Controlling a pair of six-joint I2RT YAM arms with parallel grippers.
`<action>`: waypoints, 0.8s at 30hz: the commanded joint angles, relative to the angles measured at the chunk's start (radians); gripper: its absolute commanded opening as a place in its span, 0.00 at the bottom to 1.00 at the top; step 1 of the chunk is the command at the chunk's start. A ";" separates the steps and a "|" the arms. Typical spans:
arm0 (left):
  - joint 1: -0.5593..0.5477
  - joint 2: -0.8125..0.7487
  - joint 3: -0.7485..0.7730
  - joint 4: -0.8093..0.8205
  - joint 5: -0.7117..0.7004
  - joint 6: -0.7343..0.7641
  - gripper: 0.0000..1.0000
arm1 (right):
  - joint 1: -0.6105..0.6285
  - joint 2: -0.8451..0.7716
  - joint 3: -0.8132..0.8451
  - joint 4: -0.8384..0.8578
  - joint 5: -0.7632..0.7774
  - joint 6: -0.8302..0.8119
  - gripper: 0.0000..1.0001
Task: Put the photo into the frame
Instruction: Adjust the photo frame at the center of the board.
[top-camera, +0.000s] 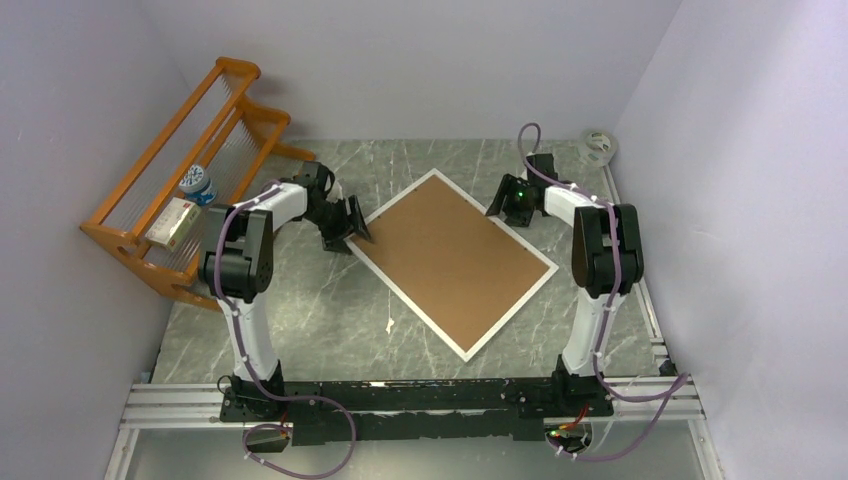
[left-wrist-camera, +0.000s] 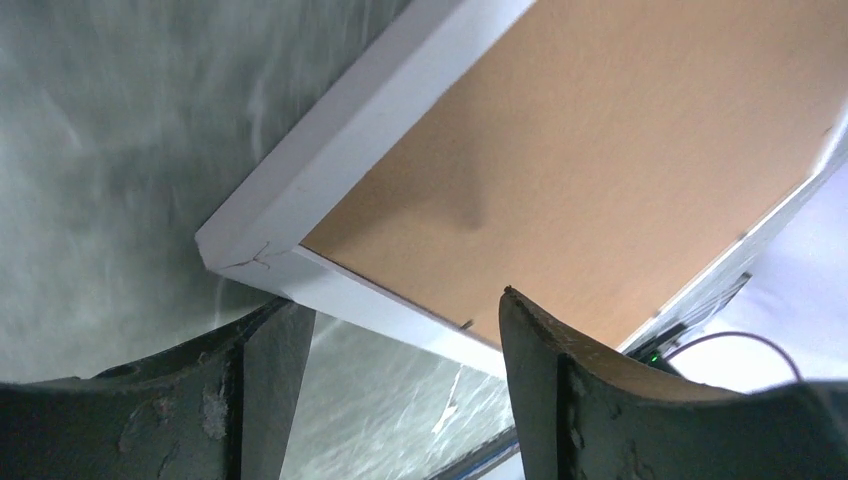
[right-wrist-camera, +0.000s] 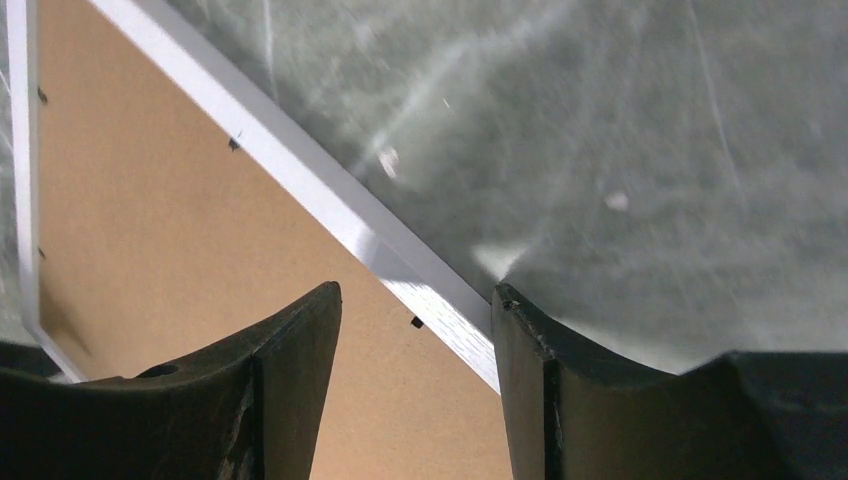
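The white-rimmed frame (top-camera: 452, 258) lay brown back up; my left gripper (top-camera: 354, 226) at nine o'clock and right gripper (top-camera: 502, 207) at two stood spread.

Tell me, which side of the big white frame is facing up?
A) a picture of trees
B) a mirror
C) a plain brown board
C: the frame lies flat with its plain brown back facing up inside the white rim, and no picture shows on it.
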 joint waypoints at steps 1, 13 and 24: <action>-0.014 0.110 0.151 0.170 0.127 -0.054 0.71 | 0.024 -0.104 -0.142 -0.039 -0.130 0.084 0.60; 0.006 0.264 0.335 0.175 0.159 -0.114 0.67 | 0.086 -0.200 -0.281 0.004 -0.282 0.057 0.59; 0.049 0.106 0.221 0.020 -0.133 -0.022 0.75 | 0.201 -0.337 -0.161 -0.105 0.193 0.098 0.69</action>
